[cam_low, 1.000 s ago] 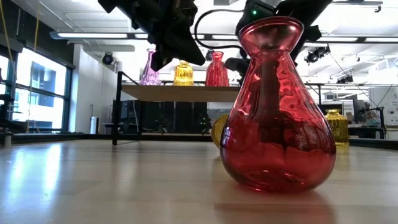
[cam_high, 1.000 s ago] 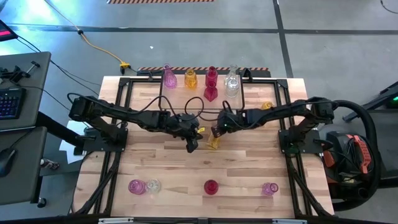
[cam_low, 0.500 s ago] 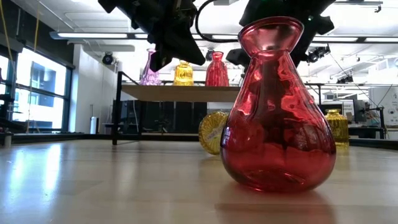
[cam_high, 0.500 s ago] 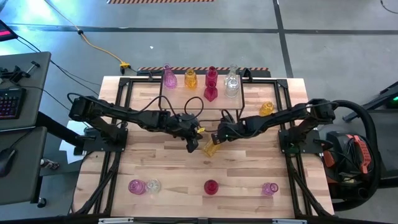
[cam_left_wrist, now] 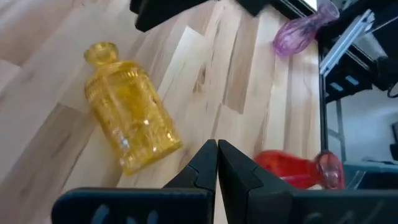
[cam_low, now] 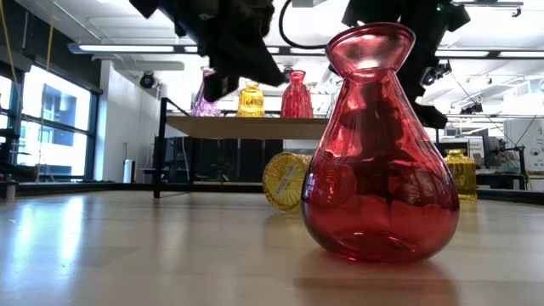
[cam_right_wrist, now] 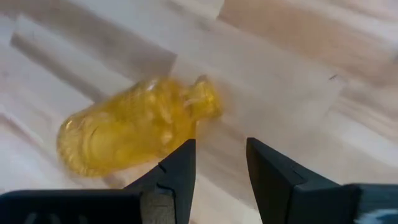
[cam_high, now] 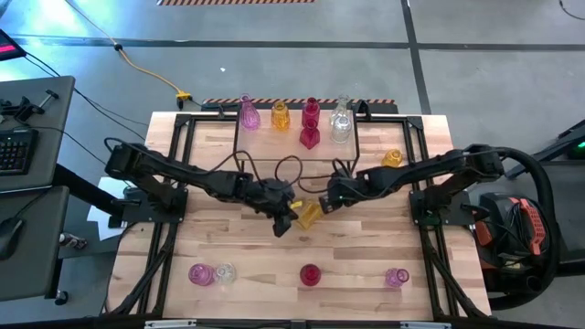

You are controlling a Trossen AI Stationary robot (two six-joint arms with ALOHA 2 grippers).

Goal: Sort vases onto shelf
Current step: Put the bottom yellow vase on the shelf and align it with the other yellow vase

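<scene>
Yellow vase now released, lying on its side on table. Right gripper withdrawn, fingers apart, empty; left gripper beside it, fingers together. Re-grasp required before shelf placement.

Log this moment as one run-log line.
yellow vase: lying on table | left gripper: shut, beside | right gripper: open, above | shelf: five vases

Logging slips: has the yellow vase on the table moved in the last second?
Yes. The yellow vase lies slightly closer to the table's left edge, away from the shelf.

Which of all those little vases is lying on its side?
The yellow ribbed vase mid-table, between the two grippers; the other vases appear upright.
</scene>
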